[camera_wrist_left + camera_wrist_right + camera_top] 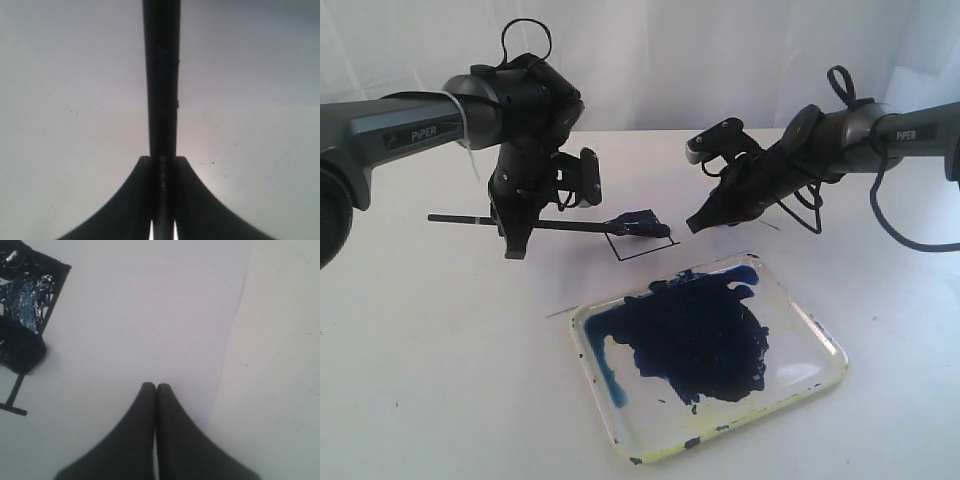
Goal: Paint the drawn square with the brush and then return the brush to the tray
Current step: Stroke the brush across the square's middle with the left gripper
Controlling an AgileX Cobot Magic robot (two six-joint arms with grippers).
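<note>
painting: left tool clamped on brush shaft, tip beyond it in square; right tool closed, empty, hovering over paper.

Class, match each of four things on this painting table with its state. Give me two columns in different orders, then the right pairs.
Things:
1. brush
2. tray
3. drawn square
4. right pincer

States:
a. shut, holding nothing
b. holds a dark blue paint blob
c. gripped in the left pincer
d. partly painted blue, partly white

Pairs: 1-c, 2-b, 3-d, 4-a
</note>
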